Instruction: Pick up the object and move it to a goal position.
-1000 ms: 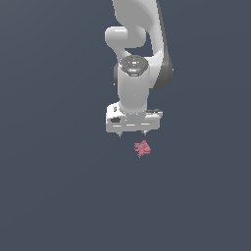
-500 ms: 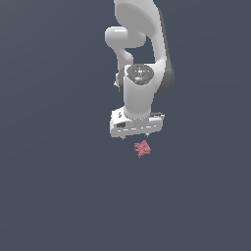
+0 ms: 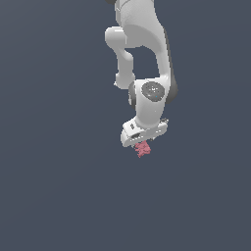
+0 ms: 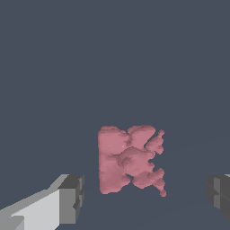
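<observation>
The object (image 3: 142,149) is a tiny pinkish-red jagged lump lying on the dark grey floor. In the exterior view the white hand hangs right over it and hides its upper part. My gripper (image 3: 142,142) is open. In the wrist view the object (image 4: 129,160) lies between the two dark grey pads (image 4: 72,199), which stand wide apart on either side of it without touching it. The gripper (image 4: 146,200) holds nothing.
A flat dark grey floor (image 3: 59,186) runs all around. The white arm (image 3: 142,59) comes down from the top of the exterior view. No other objects show.
The hand has come down onto the object, turned about its axis, and now covers the lump's top. The object has not moved.
</observation>
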Controlling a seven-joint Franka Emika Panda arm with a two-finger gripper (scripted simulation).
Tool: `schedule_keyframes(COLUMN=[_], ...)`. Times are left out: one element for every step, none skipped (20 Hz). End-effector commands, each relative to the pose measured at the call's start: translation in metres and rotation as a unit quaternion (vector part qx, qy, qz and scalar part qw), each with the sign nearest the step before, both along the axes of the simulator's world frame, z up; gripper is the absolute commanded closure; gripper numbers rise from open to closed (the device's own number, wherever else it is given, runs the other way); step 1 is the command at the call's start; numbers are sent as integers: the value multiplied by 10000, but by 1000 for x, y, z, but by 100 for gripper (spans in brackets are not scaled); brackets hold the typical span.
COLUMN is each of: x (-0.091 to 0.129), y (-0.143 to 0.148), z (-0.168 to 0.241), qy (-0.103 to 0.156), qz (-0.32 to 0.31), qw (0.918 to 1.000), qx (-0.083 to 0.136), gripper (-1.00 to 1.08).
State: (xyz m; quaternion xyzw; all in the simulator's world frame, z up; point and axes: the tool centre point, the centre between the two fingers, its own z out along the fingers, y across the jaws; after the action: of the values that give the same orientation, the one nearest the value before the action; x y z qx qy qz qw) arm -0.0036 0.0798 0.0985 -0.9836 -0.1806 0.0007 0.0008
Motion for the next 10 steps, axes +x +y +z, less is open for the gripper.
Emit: schedule_keyframes(x=[-1,-1,-1,-1,-1,-1,-1,-1,-1,-2], y=[4,5,5,4,4,4,5,4,5,5], z=[-6,-7,-7,-6,-7,-8,-10,-12,-16,-20], qy=[-9,-9,-9,0,0,0,-1,-1,-2,-2], qz=[133,154,160,123,123,123,127,127,130,133], qw=[9999,9999,9999,9999,9999,9999,9999,9999,9999,9999], qx=[-6,-6,-6,-4,-4,-4,-5,-5,-5,-5], gripper=[-92,-92,-92,-92,-92,-92,-92,-92,-92,-92])
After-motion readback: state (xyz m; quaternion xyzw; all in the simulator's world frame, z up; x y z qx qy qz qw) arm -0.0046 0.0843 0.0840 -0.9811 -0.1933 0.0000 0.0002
